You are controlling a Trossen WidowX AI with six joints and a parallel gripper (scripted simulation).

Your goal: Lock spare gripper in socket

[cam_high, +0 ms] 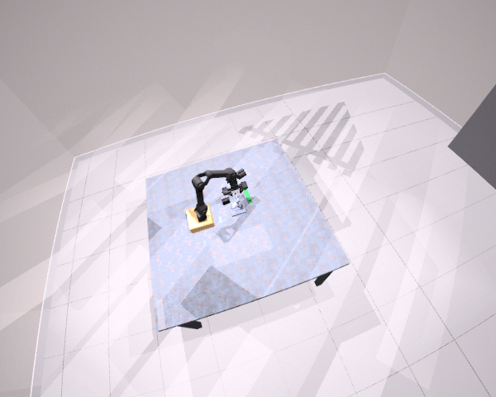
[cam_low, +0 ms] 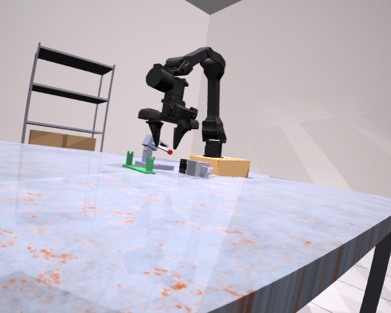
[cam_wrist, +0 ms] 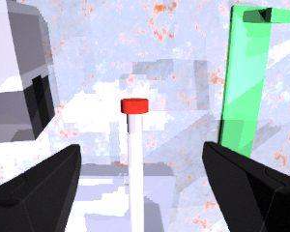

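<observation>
My gripper (cam_low: pixel 166 147) (cam_wrist: pixel 142 151) is open and points down over the mount, with nothing held. The lock pin (cam_low: pixel 163 148) (cam_wrist: pixel 135 169) has a white shaft and a red head (cam_low: pixel 169 152) (cam_wrist: pixel 134 105). It slopes out of the grey-lilac mount (cam_low: pixel 147 154) (cam_high: pixel 238 211). In the wrist view the shaft runs between the spread fingers, and the red head lies beyond the tips. The socket is partly hidden behind a finger in the exterior view and out of the wrist view. The spare gripper (cam_low: pixel 193 167) (cam_wrist: pixel 26 58) (cam_high: pixel 226 200), a grey block with a black end, lies on the table beside the mount.
A green cradle (cam_low: pixel 138 168) (cam_wrist: pixel 243 77) (cam_high: pixel 248 196) with two upright posts stands on the mount's other side. The arm's wooden base block (cam_low: pixel 232 167) (cam_high: pixel 200 224) is behind the spare gripper. A shelf rack (cam_low: pixel 68 89) stands far off behind the table.
</observation>
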